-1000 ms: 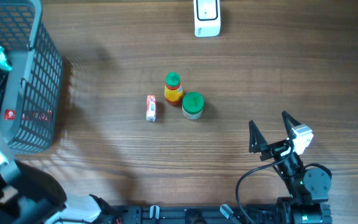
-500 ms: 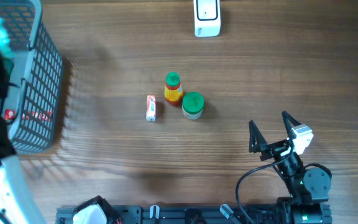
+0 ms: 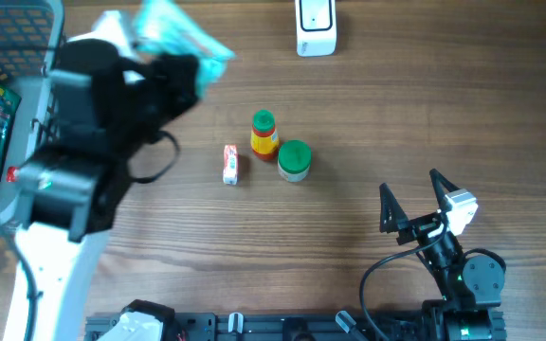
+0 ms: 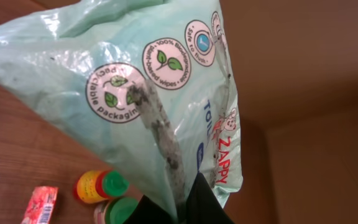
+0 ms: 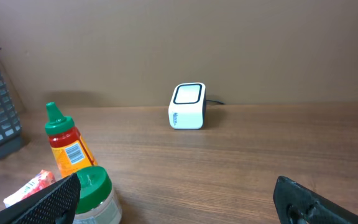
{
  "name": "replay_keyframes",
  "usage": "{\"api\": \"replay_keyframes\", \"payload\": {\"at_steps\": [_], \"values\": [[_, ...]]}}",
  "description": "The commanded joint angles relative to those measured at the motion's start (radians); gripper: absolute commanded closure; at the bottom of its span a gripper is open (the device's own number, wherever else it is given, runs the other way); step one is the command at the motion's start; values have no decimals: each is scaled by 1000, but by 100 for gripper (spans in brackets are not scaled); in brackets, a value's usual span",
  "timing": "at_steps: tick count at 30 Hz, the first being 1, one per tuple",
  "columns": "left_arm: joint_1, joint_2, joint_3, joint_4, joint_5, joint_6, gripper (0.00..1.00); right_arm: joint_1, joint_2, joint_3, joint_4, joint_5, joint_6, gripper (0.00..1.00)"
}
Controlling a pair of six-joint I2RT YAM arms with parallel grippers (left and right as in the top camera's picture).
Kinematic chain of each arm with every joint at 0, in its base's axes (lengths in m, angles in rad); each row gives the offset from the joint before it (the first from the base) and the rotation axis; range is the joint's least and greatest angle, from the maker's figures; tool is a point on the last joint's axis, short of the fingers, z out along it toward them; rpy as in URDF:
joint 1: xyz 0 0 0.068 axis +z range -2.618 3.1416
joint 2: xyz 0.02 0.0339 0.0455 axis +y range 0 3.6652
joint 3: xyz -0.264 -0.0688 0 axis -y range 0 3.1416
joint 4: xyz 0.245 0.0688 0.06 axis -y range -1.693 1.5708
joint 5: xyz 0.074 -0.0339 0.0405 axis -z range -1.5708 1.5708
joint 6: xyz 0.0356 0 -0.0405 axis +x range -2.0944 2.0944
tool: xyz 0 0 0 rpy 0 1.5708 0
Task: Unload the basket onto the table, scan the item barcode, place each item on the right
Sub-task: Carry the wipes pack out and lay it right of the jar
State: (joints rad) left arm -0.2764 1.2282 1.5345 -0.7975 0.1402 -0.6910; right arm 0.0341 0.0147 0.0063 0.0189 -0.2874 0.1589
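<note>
**Wipes pack aloft, left of scanner**

Landmark: white scanner at the far edge of the wooden table.

- Grey mesh basket: far left of the scanner, at the table's left edge.
- Pale green wipes pack: task item. It hangs off the table, left of the scanner and between it and the basket. It is blurred overhead. The wrist view shows leaf logos and print on the film; no barcode can be made out.
- Left gripper: jaws clenched on the pack's lower seam, with the film pinched between the black fingertips.
- Right gripper: nearer than the scanner and to its right, low over the table. Jaws are spread wide and hold nothing.
- Green-lidded jar: nearer than the scanner, slightly left, upright.
- Sauce bottle: green cap, touching the jar on its left.
- Small red packet: lying flat, just left of the bottle.
</note>
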Motion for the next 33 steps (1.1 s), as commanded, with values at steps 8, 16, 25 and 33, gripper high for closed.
{"api": "replay_keyframes", "payload": {"at_steps": [8,16,25,33], "values": [[-345,276,1,98,-26,270,96,3,-7,-1,3,5,-9,0],[-472,541,1,182,-30,269,96,3,-7,-1,3,5,-10,0],[-547,759,1,176,-52,260,96,3,-7,-1,3,5,-9,0],[-549,846,1,98,-55,257,94,3,-7,-1,3,5,-10,0]]}}
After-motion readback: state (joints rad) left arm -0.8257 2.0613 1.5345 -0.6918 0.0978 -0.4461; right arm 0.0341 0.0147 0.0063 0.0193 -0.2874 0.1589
